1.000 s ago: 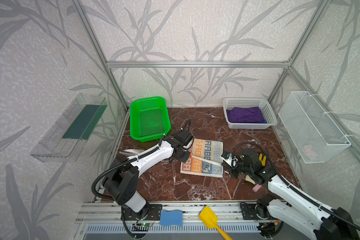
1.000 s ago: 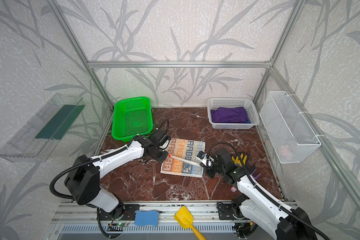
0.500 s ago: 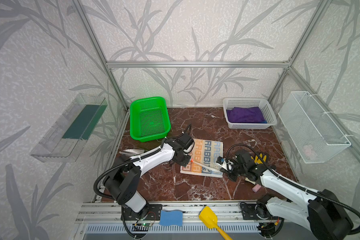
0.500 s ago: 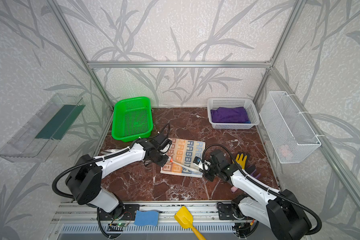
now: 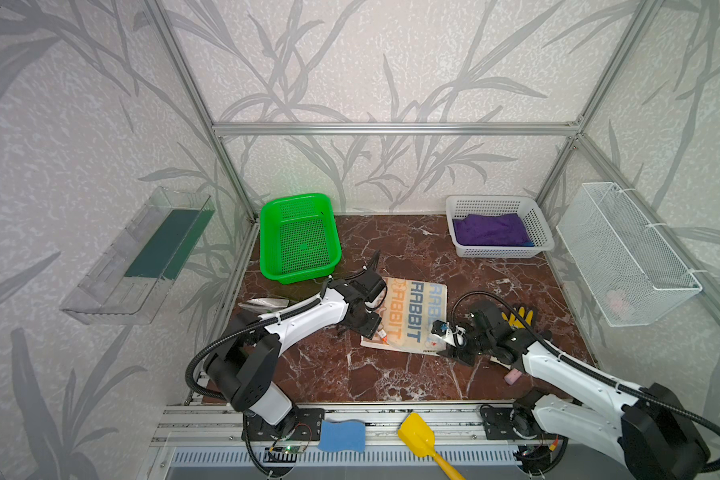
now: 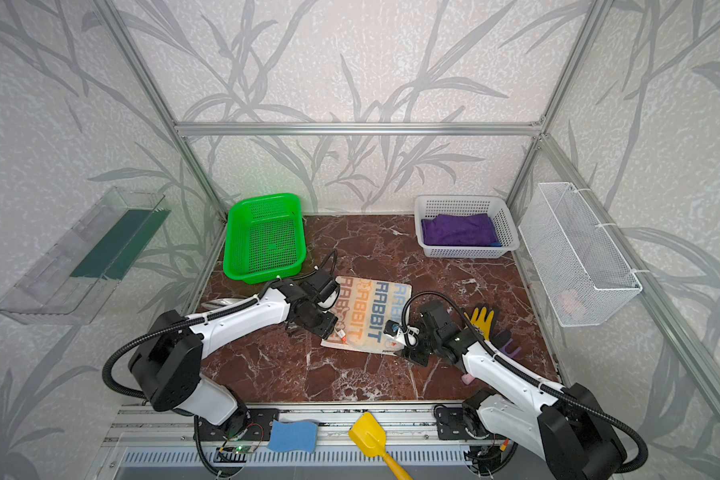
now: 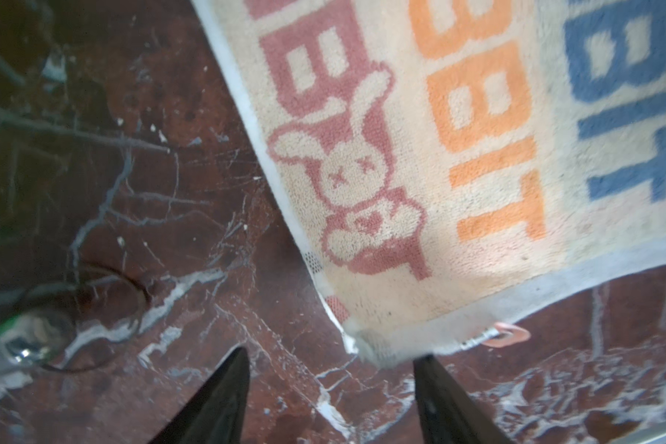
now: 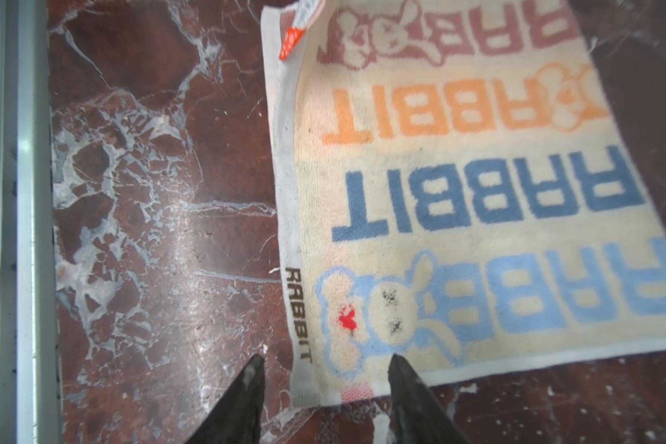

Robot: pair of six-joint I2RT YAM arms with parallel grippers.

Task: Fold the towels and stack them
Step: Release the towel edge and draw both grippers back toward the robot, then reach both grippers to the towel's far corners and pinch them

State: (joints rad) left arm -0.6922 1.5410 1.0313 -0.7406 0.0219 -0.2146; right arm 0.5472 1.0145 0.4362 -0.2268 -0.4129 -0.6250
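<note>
Cream towel [image 5: 412, 318] with rows of RABBIT lettering in pink, orange and blue lies flat on the red-brown marble table [image 5: 391, 374], roughly mid-table, in both top views. It looks folded into a rectangle; I cannot count the layers.

Left gripper [image 7: 329, 361]: jaws stand wide apart and hold nothing. In the left wrist view the towel's corner nearest the pink rabbit sits just ahead of the fingertips [image 7: 231, 369], with a small orange tag loop beside that corner. In a top view this gripper [image 5: 373, 330] sits low at the towel's left edge.

Right gripper [image 8: 325, 363]: jaws apart, also empty. The fingers [image 8: 400, 369] straddle the corner by the light-blue rabbit, and the cloth there lies flat on the marble. In a top view it [image 6: 393, 332] is at the towel's near right corner.

Purple towel [image 5: 489, 228] lies folded in the white basket [image 5: 499, 251] at the back right. A strip of blue cloth [image 5: 526, 244] shows under its edge.

Green basket [image 5: 304, 276] stands at the back left. Yellow glove [image 5: 516, 318] lies just behind the right arm's wrist.
</note>
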